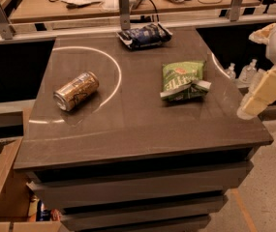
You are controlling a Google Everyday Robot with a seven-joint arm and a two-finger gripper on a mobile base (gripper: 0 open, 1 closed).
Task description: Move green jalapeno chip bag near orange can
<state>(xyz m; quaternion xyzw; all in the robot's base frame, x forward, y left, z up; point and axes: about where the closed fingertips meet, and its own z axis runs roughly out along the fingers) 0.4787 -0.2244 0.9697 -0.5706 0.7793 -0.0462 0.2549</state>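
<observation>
The green jalapeno chip bag (183, 79) lies flat on the right half of the dark grey table (137, 129), with white lettering and silvery ends. The orange can (76, 91) lies on its side on the left half of the table, well apart from the bag. My gripper (264, 93) shows as a cream-coloured part at the right edge of the view, beyond the table's right edge and to the right of the bag. It touches nothing on the table.
A dark blue chip bag (144, 36) lies at the table's far edge. A wooden bench (40, 6) with cables stands behind it. Clear bottles (248, 72) stand at the right. A cardboard box (7, 197) sits at the lower left.
</observation>
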